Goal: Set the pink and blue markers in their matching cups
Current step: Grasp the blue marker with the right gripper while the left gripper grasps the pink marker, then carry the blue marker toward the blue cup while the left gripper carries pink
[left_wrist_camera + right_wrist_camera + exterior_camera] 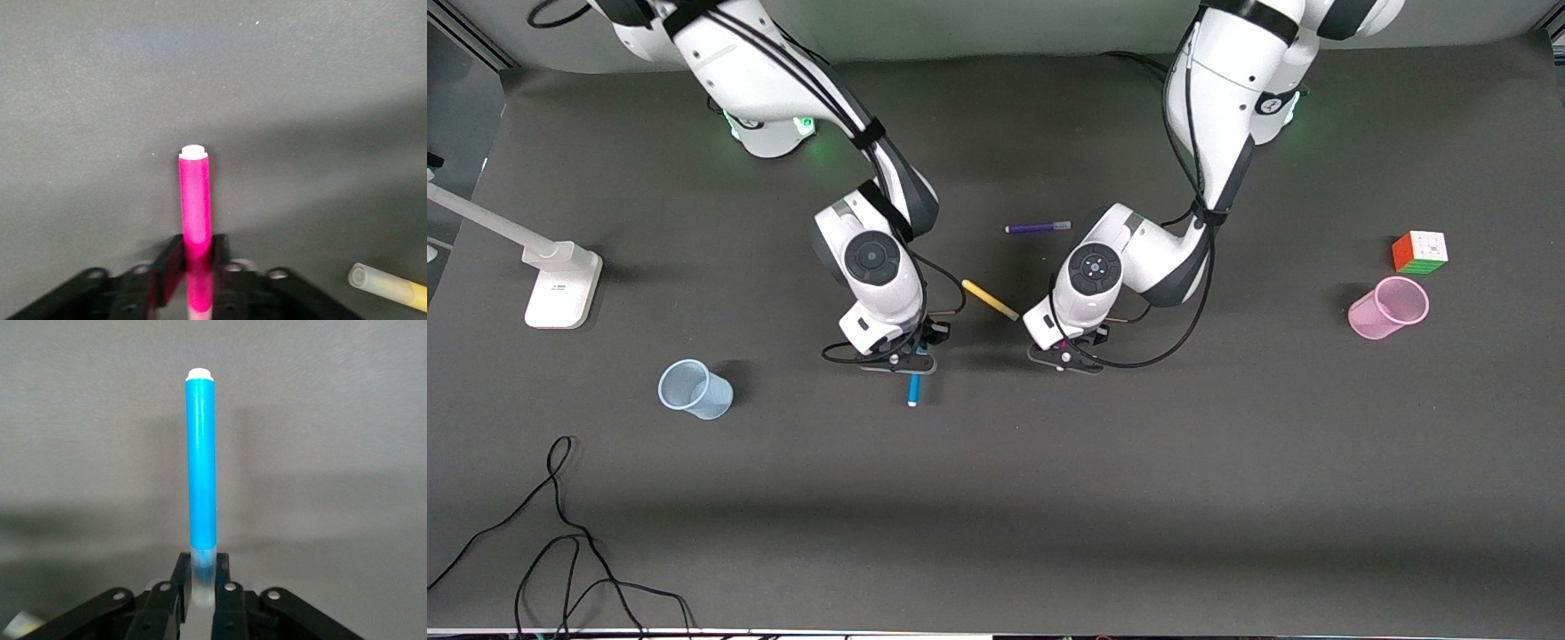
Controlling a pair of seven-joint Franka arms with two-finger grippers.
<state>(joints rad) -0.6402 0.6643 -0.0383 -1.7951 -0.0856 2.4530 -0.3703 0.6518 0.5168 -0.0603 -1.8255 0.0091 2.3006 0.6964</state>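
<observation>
My right gripper [898, 360] is shut on the cap end of the blue marker [913, 391], which sticks out toward the front camera, low over the table. The right wrist view shows the fingers [181, 577] clamping the marker's [201, 467] pale cap. My left gripper [1065, 356] is closing on the pink marker [195, 200], which is almost hidden under the hand in the front view. The pale blue cup [694, 388] stands toward the right arm's end of the table. The pink cup [1389, 308] stands toward the left arm's end.
A yellow marker [989, 300] lies between the two hands, and its end shows in the left wrist view [390, 287]. A purple marker [1038, 228] lies nearer the bases. A colour cube [1420, 252] sits by the pink cup. There is also a white stand [560, 284] and loose cables [560, 551].
</observation>
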